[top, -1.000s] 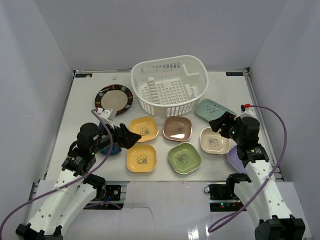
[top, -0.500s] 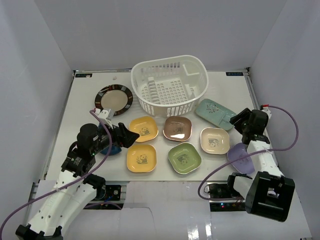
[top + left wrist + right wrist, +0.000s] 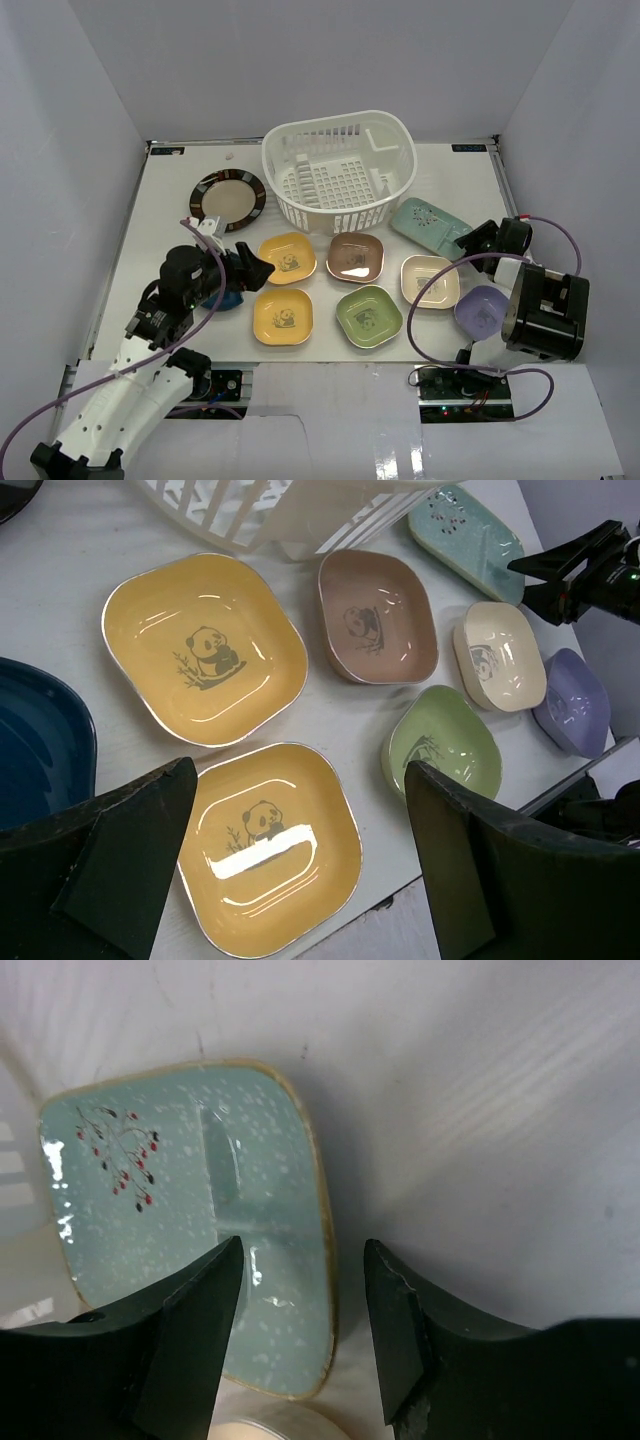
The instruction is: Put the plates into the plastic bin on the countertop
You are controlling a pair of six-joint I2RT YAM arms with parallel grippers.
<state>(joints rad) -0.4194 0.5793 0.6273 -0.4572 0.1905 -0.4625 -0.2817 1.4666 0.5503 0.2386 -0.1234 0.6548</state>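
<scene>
The white plastic bin point(image 3: 338, 180) stands at the back of the countertop point(image 3: 160, 230), with nothing in it. In front of it lie two yellow dishes point(image 3: 288, 257) point(image 3: 282, 316), a brown dish point(image 3: 356, 257), a green dish point(image 3: 368, 316), a cream dish point(image 3: 428, 281), a pale teal plate point(image 3: 428, 225) and a lavender plate point(image 3: 481, 310). The dark-rimmed round plate point(image 3: 228, 197) lies at the back left. My left gripper point(image 3: 300, 860) is open above the left edge of the back yellow dish, and partly hides the blue plate point(image 3: 222, 290). My right gripper point(image 3: 300, 1330) is open, astride the teal plate's point(image 3: 190, 1210) right edge.
White walls close in the countertop on the left, back and right. The right arm's purple cable point(image 3: 430, 300) loops over the cream dish and the front right of the table. The bin's slotted wall point(image 3: 290, 505) is just beyond the back yellow dish point(image 3: 205, 645).
My right arm has swung back and to the right; its gripper went from above the cream dish to the teal plate's near end. My left gripper has hardly moved.
</scene>
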